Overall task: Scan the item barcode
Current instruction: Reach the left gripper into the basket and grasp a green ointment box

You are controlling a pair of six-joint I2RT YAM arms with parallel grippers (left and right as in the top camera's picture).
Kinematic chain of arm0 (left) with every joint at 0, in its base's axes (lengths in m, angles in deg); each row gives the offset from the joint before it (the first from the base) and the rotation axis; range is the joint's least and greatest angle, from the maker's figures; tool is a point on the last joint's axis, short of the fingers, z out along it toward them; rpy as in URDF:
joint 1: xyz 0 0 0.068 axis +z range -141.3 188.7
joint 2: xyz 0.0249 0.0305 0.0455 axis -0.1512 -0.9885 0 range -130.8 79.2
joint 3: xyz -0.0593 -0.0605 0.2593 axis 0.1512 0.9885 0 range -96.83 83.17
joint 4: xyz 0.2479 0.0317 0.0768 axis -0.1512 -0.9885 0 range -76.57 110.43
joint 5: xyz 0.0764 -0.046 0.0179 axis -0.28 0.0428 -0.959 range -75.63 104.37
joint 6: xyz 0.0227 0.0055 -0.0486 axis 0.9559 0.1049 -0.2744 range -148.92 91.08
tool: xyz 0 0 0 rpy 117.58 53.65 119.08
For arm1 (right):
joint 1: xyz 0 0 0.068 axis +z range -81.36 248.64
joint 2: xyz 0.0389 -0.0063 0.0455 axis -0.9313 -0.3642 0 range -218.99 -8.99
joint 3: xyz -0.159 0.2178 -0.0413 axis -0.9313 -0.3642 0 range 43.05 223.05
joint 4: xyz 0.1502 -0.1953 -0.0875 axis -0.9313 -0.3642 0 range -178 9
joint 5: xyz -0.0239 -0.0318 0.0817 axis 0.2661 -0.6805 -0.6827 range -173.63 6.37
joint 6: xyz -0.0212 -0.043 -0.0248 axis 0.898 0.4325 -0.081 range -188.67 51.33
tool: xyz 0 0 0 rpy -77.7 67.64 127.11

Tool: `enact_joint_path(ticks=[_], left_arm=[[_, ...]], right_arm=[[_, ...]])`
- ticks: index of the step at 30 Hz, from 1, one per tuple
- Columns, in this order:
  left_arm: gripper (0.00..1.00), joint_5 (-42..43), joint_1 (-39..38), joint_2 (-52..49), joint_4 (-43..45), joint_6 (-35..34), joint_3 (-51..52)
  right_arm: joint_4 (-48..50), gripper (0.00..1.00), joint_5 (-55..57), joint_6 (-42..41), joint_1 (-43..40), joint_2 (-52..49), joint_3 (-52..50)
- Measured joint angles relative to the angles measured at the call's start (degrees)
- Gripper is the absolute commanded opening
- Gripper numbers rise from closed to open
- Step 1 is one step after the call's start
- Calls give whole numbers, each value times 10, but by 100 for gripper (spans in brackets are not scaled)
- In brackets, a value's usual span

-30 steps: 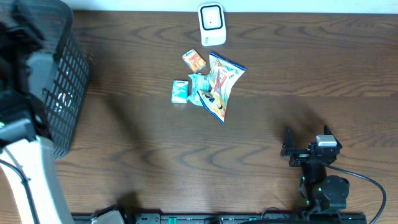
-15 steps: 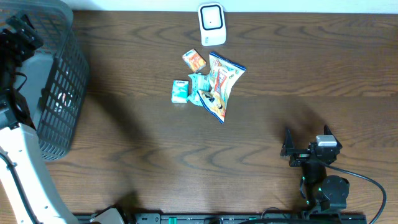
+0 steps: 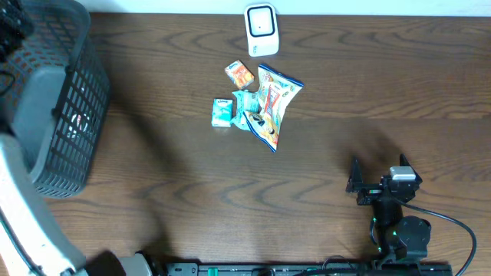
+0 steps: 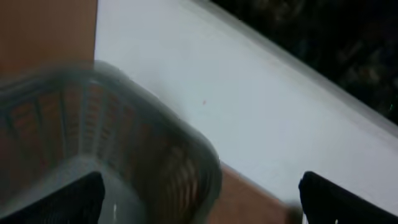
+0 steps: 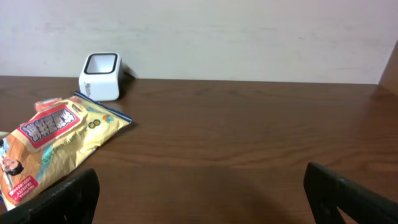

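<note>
Several snack items lie in a pile mid-table: a large yellow chip bag [image 3: 272,103] [image 5: 56,140], a small orange packet [image 3: 239,74] and a teal packet [image 3: 222,113]. The white barcode scanner [image 3: 261,31] [image 5: 99,76] stands behind them at the far edge. My right gripper [image 3: 376,178] [image 5: 202,199] rests open near the front right, empty, facing the far edge. My left gripper [image 4: 199,205] is open and empty, hovering by the rim of the grey basket [image 4: 186,143]; that view is blurred. In the overhead view it is nearly out of frame at the top left.
The dark mesh basket [image 3: 77,69] stands at the table's left end, with something pale and reddish showing through its side wall [image 3: 77,123]. My white left arm [image 3: 23,215] runs along the left edge. A pale wall rises behind the table.
My left arm has turned its gripper, still by the basket, and its jaws have opened wider. The right arm and the pile have not moved.
</note>
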Motion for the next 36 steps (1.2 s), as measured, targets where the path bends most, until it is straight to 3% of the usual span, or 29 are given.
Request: enact_joint_path(ticks=[3,6,13,22,36], left_arm=[[98,-17,0,-78,-137,4,-134],[97,-32,0,-136,-168,5,-188],[98,-72,0,-189,-215,1,-179],[98,-156,22,-237,-298,-147,-179],[98,-170,31,-374,-392,-292,-176]], right_arm=[[0,99,0,0,0,0,0],[0,99,0,0,0,0,0],[0,99,0,0,0,0,0],[0,99,0,0,0,0,0],[0,99,0,0,0,0,0]])
